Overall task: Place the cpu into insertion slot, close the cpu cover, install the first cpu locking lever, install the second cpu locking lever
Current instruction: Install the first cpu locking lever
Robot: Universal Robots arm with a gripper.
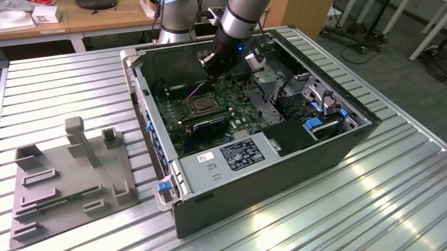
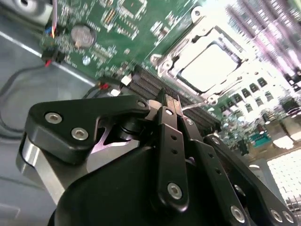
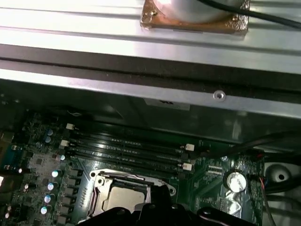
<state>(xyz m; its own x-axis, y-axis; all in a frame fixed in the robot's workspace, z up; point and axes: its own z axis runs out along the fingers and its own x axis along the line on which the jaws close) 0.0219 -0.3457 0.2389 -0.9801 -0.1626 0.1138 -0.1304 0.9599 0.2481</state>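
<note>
Memory slots (image 3: 127,147), long, narrow, black, lie beside the closed black end effector (image 2: 170,99); silver-tan square cpu (image 2: 209,68) sits beneath thin silver-framed cpu cover (image 2: 170,63).

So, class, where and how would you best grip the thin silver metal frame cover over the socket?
Probably one thin side bar of the silver frame cover, pinched at its outer edge from straight above. It lies flat around the pale metal chip, so the window offers nothing to pinch, and the green circuit board blocks sideways approaches.
</note>
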